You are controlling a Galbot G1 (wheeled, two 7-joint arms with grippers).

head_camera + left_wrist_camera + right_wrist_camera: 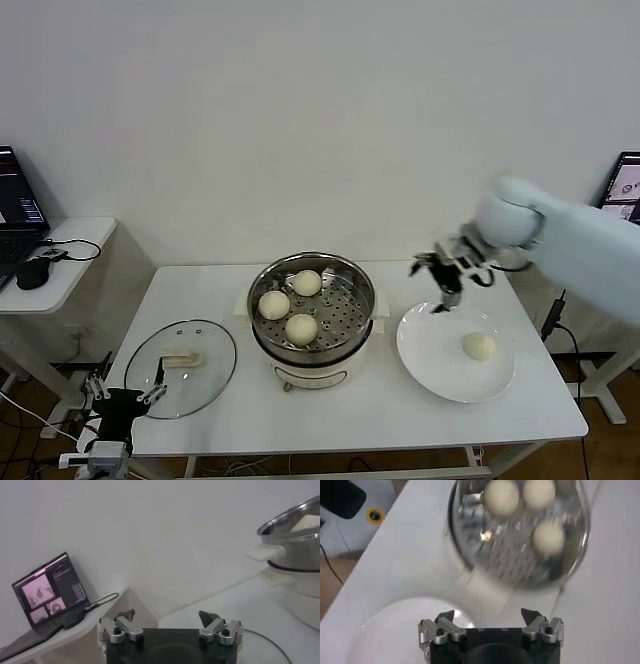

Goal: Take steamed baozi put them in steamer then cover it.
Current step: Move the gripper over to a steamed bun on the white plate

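The steamer [340,300] stands mid-table with three steamed baozi [301,328] on its perforated tray. A fourth baozi [480,346] lies on the white plate [430,350] to its right. My right gripper [447,275] hangs open and empty over the plate's far left rim, between plate and steamer. In the right wrist view the right gripper [490,615] looks down on the steamer [515,555] and its baozi [549,536]. The cover [181,367], a glass lid, lies flat left of the steamer. My left gripper [122,395] is parked open, raised at the table's front left; in its own wrist view the left gripper [167,616] holds nothing.
A side table at the far left carries a laptop [47,592] and a black mouse [33,270]. A screen [625,190] stands beyond the table's right end. The wall runs close behind the table.
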